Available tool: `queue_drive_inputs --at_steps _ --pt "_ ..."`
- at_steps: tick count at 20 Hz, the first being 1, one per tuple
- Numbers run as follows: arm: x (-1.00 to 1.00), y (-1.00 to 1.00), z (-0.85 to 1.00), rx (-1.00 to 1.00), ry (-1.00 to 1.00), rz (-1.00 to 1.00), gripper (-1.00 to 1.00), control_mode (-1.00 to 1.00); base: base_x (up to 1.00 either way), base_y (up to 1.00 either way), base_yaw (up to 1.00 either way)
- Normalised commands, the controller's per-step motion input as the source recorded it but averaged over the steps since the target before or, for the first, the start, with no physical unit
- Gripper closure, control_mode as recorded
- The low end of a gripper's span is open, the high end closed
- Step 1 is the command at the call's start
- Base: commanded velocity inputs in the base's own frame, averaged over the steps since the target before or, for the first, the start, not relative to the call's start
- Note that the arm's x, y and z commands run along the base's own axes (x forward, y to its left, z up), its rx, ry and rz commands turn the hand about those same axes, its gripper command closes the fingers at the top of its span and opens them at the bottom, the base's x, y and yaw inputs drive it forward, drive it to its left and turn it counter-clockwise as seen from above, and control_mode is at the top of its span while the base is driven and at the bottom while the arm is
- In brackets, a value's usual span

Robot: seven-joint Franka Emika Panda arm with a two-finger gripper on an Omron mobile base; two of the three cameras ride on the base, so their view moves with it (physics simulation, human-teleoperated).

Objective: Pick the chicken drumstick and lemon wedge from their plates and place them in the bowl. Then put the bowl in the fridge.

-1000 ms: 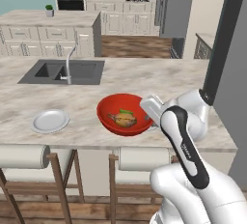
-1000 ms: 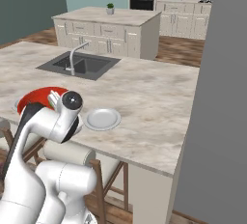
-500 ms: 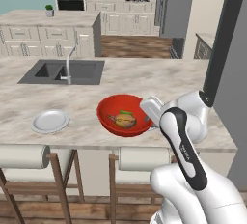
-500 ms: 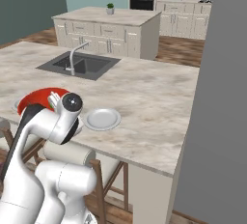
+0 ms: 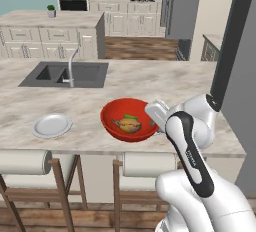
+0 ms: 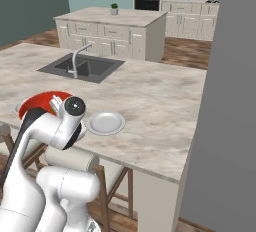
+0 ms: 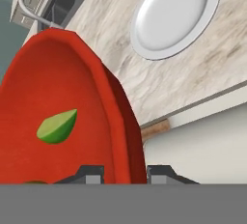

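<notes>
The white arm rises from the near side of the marble counter (image 5: 150, 83) and folds forward at the elbow, its wrist bent low so the hand reaches in toward the right rim of the red bowl (image 5: 116, 126). In the hand view the gripper (image 7: 124, 174) straddles that rim: one dark fingertip sits inside the bowl wall and the other outside it, the two pinching the rim between them. The bowl is held just above the counter near its front edge, right of the sink (image 5: 65, 74). Inside it lie the golden-brown chicken drumstick (image 5: 128, 124) and, just beyond it, the yellow-green lemon wedge (image 7: 57, 126). One white plate (image 5: 51, 125) rests bare on the counter to the bowl's left; another plate (image 6: 106, 123) lies to the bowl's right. The grey fridge (image 5: 177, 6) stands far back on the right.
</notes>
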Motion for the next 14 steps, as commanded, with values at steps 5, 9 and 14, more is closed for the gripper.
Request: queue_drive_inputs --at_steps 5,9,14 --pt "0.00 0.00 0.00 0.00 0.00 0.00 1.00 1.00 -0.08 0.01 0.00" --pt "0.00 0.00 0.00 0.00 0.00 0.00 1.00 1.00 -0.61 0.08 0.01" --pt "0.00 0.00 0.00 0.00 0.00 0.00 1.00 1.00 -0.52 0.11 -0.06"
